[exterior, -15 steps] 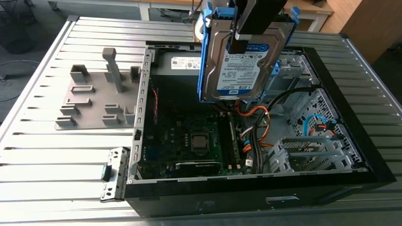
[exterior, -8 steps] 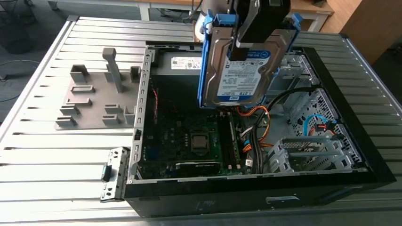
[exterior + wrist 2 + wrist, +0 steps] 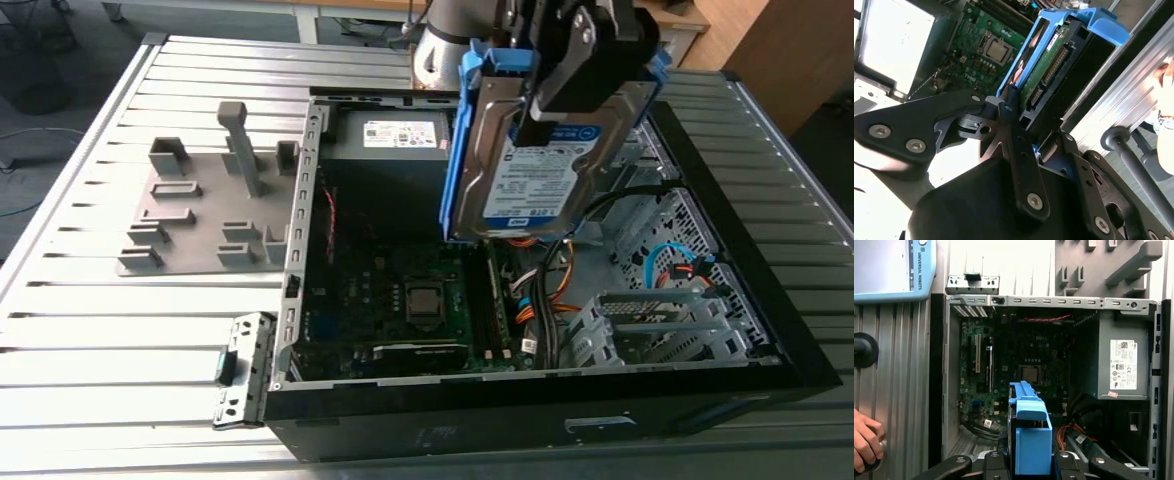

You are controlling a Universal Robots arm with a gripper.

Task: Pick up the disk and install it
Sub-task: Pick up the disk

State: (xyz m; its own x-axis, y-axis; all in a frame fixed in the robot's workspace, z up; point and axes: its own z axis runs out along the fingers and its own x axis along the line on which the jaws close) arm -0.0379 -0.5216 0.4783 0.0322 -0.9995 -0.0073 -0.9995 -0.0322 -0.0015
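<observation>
The disk (image 3: 534,175), a silver drive with a white-and-blue label in a bright blue carrier frame, hangs on edge above the open computer case (image 3: 747,300). My gripper (image 3: 577,90) is shut on its upper end, with black fingers (image 3: 601,60) on both flat sides. The second wrist view shows the blue frame (image 3: 1089,22) and the drive's connector edge (image 3: 1051,65) sticking out past a finger (image 3: 1016,135). In the first wrist view the disk (image 3: 1029,435) stands between the fingers (image 3: 990,459), over the case's lower middle near the orange cables (image 3: 1066,432).
Inside the case lie the motherboard (image 3: 400,290), a grey power supply with a white sticker (image 3: 400,135) and a metal drive cage (image 3: 661,325). A grey fixture (image 3: 200,215) and a small bracket (image 3: 240,365) sit on the slatted table. A person's hand (image 3: 866,445) rests beside the case.
</observation>
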